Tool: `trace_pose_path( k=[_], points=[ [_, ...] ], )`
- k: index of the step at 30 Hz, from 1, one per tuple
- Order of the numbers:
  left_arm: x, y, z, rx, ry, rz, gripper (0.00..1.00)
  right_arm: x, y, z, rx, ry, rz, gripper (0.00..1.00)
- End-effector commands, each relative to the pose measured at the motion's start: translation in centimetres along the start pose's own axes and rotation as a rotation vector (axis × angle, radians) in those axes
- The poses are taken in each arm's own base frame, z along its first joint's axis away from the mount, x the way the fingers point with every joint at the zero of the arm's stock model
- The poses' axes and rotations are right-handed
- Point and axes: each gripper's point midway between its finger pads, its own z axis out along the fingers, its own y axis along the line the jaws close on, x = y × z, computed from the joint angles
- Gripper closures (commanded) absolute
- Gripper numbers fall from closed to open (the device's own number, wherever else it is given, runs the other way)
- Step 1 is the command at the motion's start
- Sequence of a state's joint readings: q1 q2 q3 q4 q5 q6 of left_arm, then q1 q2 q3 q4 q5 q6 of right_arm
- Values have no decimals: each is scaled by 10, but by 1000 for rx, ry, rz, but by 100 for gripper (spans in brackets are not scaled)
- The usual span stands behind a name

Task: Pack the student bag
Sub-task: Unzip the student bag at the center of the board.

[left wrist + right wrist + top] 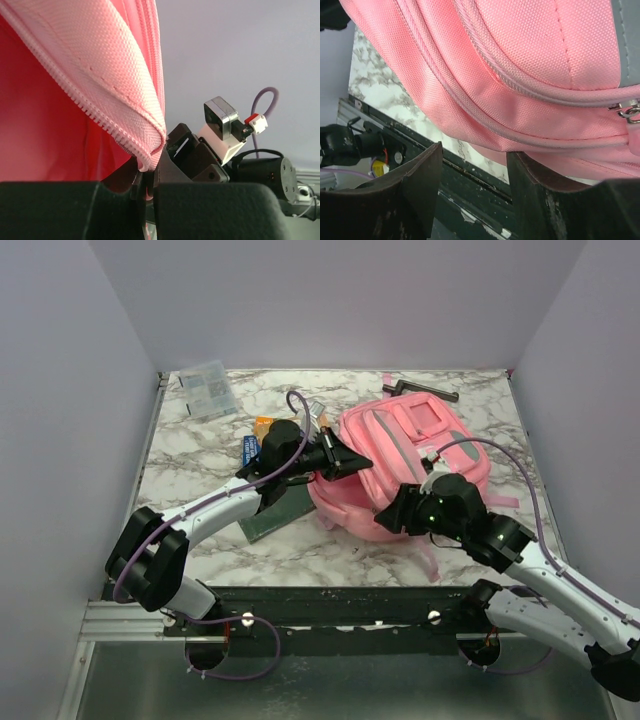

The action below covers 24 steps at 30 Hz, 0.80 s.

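Pink woven fabric fills both wrist views: the student bag [420, 435] lies slumped on the marble table [200, 455], and the step in hand looks like spreading its mouth so that things can go in.

At the bag's near edge the right gripper [472, 160] stands with its jaws about half apart. Nothing is between them, and the bag's bottom seam runs just above the gap. At the bag's left side the left gripper [149, 185] is pinched tight on the bag's zipper edge, a fold of zip tape caught between its fingers.

By judgement, the next move calls for the right gripper to close on the near lip. It would hold that side down while the left one lifts, until the opening gapes wide enough for an item.

The bag is soft and puffy, its grey-trimmed front pockets facing up and pink straps trailing off its near side. Left of the bag lie a flat dark green board [270, 518], a blue item [250, 448] and an orange item [264, 423]. Farther off on that side sits a clear box [207, 388], and beyond the bag a dark tool [428, 390].
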<state>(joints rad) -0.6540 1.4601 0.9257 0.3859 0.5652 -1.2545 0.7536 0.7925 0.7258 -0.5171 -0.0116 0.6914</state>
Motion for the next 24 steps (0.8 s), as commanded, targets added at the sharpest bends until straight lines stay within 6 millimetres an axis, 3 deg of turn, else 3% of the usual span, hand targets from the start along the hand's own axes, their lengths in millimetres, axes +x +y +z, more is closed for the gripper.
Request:
trace_pose_path(
  k=[1, 11, 14, 20, 24],
  points=[
    [-17, -81, -14, 220, -80, 14, 100, -32, -2, 4, 28, -168, 26, 44],
    [-44, -113, -13, 287, -226, -16, 100, -48, 11, -8, -68, -273, -31, 46],
    [-47, -116, -7, 306, -214, -61, 100, -49, 7, -11, -66, -309, -3, 44],
    [-39, -123, 5, 339, -156, -83, 100, -43, -18, -19, 4, -365, 77, 35],
    [-30, -125, 12, 343, -141, -78, 100, -51, -7, -24, -31, -383, 48, 36]
  ],
)
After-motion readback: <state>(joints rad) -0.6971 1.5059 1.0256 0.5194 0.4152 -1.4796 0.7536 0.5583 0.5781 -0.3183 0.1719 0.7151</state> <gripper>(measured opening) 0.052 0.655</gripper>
